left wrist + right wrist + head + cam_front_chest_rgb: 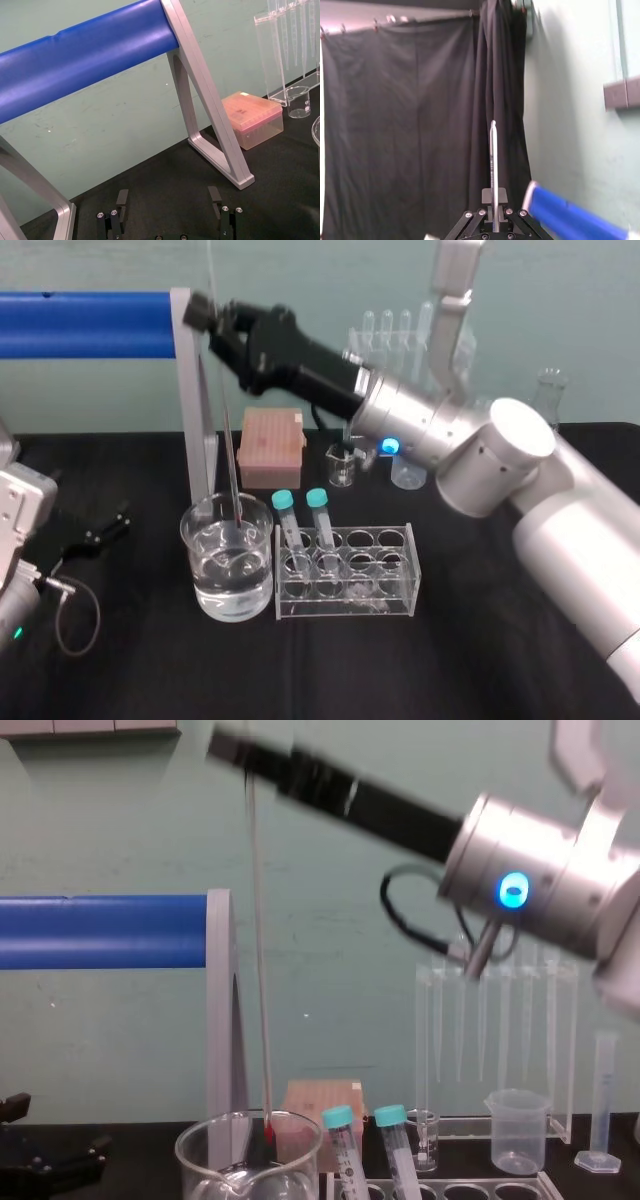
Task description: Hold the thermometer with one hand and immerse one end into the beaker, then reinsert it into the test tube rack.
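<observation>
- The right end effector is reached across high above the left part of the desk, its fingers closed tight on the upper part of the thermometer.
- The thermometer hangs almost upright. Its top end stands clear above the fingers in the right wrist view, and its lower end dips inside the beaker.
- In the chest view the red tip sits just below the beaker's rim, behind the glass. The beaker's lower part is cut off there, so I cannot tell whether the tip reaches the water.
- In the head view the thin glass rod fades against the grey post of the blue bar behind it.
- The rack stands just to the right of the beaker. It holds two teal-capped tubes at its left end, and its other holes are free.
- A pink box sits behind the beaker and rack.
- The left end effector rests low at the desk's left side, fingers spread wide with nothing between them.
</observation>
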`<state>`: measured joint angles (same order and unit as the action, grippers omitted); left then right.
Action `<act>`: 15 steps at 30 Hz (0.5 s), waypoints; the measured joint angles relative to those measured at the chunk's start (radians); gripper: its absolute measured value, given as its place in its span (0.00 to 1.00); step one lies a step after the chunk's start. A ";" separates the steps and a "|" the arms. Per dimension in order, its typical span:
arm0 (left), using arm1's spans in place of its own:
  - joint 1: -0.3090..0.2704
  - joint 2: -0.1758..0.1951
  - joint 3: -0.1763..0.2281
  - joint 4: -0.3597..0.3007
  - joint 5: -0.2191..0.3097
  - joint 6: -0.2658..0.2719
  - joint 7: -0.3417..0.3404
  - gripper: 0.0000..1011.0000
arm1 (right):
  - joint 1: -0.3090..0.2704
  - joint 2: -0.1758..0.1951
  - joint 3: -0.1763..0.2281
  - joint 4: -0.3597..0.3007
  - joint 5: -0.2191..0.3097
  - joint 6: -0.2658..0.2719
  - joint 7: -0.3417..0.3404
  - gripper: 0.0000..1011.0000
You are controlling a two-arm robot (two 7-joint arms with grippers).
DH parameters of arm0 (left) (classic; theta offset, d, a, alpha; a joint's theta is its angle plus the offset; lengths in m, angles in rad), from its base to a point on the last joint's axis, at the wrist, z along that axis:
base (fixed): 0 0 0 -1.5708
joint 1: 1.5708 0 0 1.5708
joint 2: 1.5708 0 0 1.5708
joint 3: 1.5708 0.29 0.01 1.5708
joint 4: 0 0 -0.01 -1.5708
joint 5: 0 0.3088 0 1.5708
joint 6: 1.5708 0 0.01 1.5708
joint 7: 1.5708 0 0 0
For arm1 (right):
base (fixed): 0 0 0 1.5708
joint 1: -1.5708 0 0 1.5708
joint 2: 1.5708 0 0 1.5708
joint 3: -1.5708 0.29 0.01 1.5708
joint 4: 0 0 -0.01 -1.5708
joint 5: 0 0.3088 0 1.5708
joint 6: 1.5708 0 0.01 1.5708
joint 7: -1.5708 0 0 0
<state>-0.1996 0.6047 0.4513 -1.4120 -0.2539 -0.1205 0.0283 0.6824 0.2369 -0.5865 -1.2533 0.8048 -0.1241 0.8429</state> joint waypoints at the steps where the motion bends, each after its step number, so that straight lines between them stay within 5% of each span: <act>1: 0.000 0.000 0.000 0.000 0.000 0.000 0.000 1.00 | 0.000 -0.003 -0.012 0.024 -0.010 -0.004 0.002 0.06; 15: 0.000 0.000 0.000 0.000 0.000 0.000 0.000 1.00 | -0.005 -0.044 -0.055 0.193 -0.059 -0.067 0.058 0.06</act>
<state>-0.1995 0.6047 0.4514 -1.4120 -0.2539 -0.1205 0.0283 0.6774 0.1932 -0.6410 -1.0598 0.7461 -0.1909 0.9009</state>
